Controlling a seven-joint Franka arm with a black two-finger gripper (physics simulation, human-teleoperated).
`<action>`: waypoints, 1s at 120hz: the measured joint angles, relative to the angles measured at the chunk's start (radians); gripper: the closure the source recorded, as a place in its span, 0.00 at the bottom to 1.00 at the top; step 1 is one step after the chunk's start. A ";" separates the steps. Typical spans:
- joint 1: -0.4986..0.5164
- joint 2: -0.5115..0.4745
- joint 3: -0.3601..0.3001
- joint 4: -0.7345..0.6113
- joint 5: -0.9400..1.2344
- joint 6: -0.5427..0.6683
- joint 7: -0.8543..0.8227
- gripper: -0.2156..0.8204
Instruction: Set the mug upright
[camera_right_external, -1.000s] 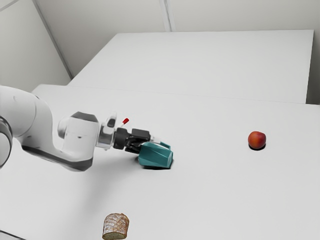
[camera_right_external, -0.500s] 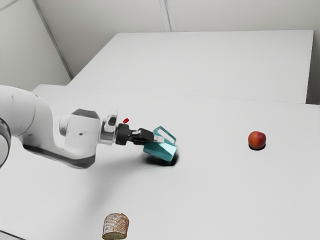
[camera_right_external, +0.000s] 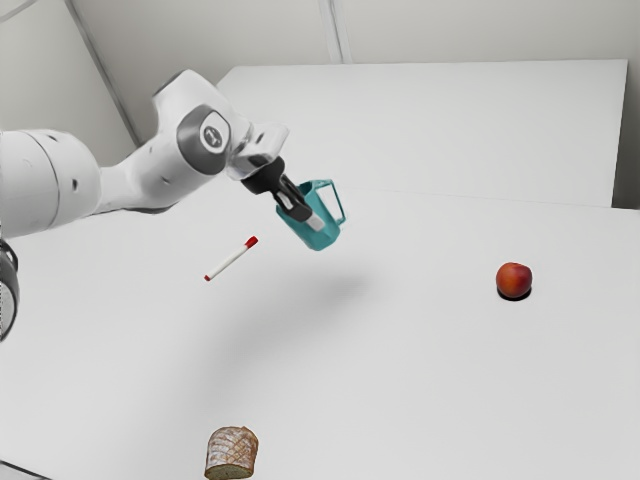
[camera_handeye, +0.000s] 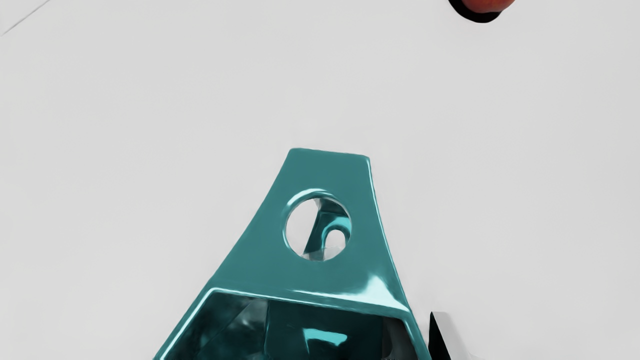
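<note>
The mug (camera_right_external: 320, 238) hangs clear of the worktop (camera_right_external: 430, 320), gripped by the hand (camera_right_external: 312, 213), with its shadow lying on the surface beneath and apart from it. From where I stand, the hand is closed on the mug's wall, one finger lying along the outside; the other's exact place I can't make out, but I take the lift itself as a sign of a real grip.

As to how far things are, I'd call the job well along but not finished. The mug is off the surface with its mouth mostly upward, yet it leans: the mouth tips back toward the arm and the base points down and away from the hand. What is left, I judge, is to level it, lower it until the base sits flat, and let go.

It's a glossy teal mug with flat, angular sides and a dark, shiny hollow. Its squared handle (camera_right_external: 340, 203) juts out on the side away from the hand, and a round hole pierces the handle's top.

The round red fruit (camera_right_external: 514, 280) sits well out ahead of the hand, the red-capped marker (camera_right_external: 231, 259) lies below and back toward the arm.
</note>
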 joint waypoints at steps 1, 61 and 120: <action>0.000 0.004 0.001 0.001 0.024 -0.002 -0.009 0.95; -0.022 0.256 -0.024 0.210 0.639 -0.129 -0.604 0.96; -0.017 0.222 -0.019 0.135 0.506 0.011 -0.911 0.69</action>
